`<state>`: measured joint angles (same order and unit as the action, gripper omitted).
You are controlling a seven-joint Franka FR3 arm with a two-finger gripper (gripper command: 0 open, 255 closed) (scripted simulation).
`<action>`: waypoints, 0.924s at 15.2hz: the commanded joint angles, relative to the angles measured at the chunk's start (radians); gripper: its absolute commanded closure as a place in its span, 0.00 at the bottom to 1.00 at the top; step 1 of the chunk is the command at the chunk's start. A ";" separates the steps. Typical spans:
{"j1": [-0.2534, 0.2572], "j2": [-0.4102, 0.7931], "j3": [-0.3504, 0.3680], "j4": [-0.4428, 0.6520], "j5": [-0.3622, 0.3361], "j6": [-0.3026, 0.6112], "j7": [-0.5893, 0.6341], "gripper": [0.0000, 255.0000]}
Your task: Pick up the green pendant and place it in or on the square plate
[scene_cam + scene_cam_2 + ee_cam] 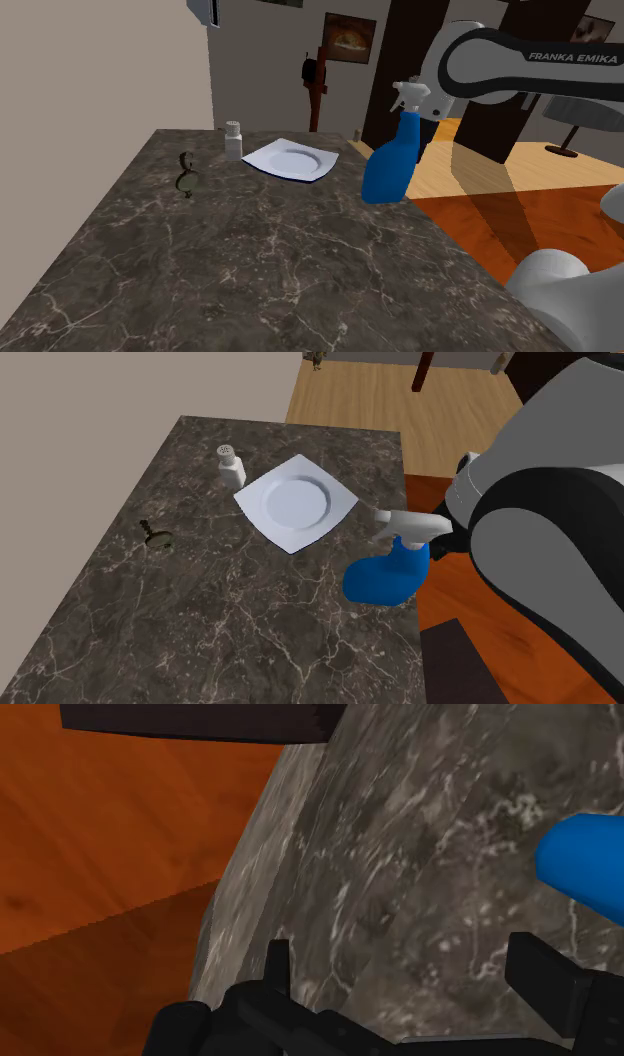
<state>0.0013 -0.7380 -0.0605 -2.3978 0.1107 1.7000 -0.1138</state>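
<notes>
- Toward the shoulder view's left side of the dark marbled surface, the pendant stands upright, well apart from the square white plate. Its colour reads as dull greenish-bronze.
- Gripper: fingers spread, nothing between them, over the surface's edge near the blue spray bottle.
- Handling, judged: small, light, rigid, likely to skid. Pinch across the round body.
- Long axis runs roughly vertical, with the round body low and the thin end up.
</notes>
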 commanded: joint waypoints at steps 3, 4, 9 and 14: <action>0.029 0.058 0.014 0.038 0.024 0.023 -0.010 0.00; 0.043 0.086 0.021 0.058 0.036 0.034 -0.016 0.00; 0.107 0.227 0.056 0.169 0.089 0.073 -0.044 0.00; 0.163 0.364 0.092 0.298 0.133 0.093 -0.073 0.00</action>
<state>0.1547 -0.4048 0.0285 -2.1336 0.2369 1.7966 -0.1758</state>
